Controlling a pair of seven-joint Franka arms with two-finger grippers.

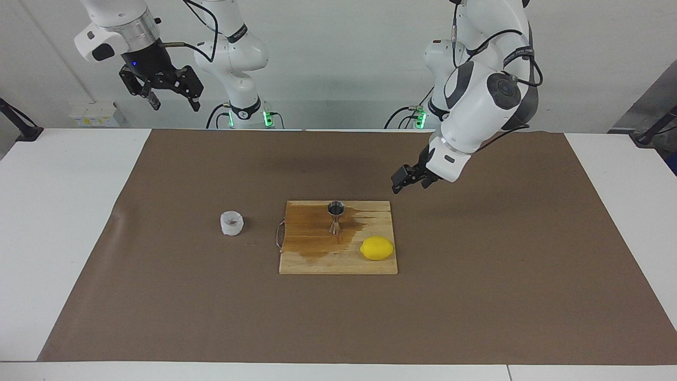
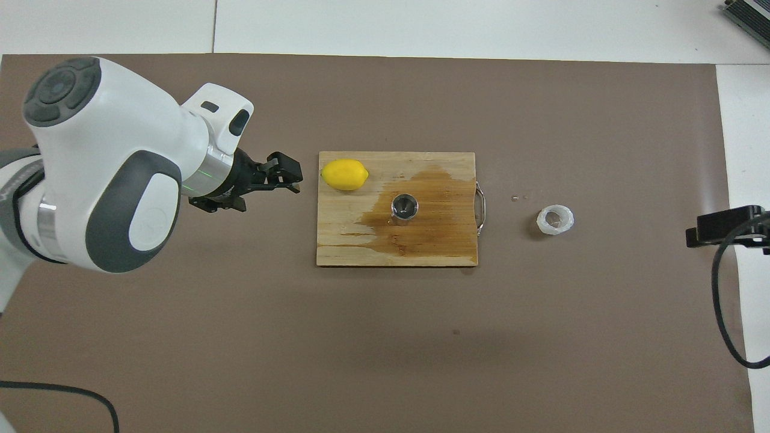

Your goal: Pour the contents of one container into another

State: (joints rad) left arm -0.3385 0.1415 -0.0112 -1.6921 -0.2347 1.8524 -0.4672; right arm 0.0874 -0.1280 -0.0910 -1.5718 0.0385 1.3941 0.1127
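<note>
1. While both arms stand clear of the work area, the small shiny steel hourglass-shaped jigger (image 1: 336, 216) stands upright on the wooden cutting board (image 1: 317, 262), on a dark wet patch that covers much of the board.
2. The small squat translucent white ribbed plastic cup (image 1: 231, 223) stands upright on the brown mat (image 1: 476, 296) of the desk, beside the board toward the right arm's end, well apart from the jigger.
3. The left gripper (image 1: 408, 179) hangs over the mat beside the board; its fingers are spread and hold nothing.
4. The right gripper (image 1: 168, 92) waits raised at its own end, fingers spread and empty.
5. Judgement: the pour appears done, with spillage; little seems left except retreat. The jigger's fill level cannot be told.
6. A yellow lemon (image 1: 376, 248) rests on the board's corner.
</note>
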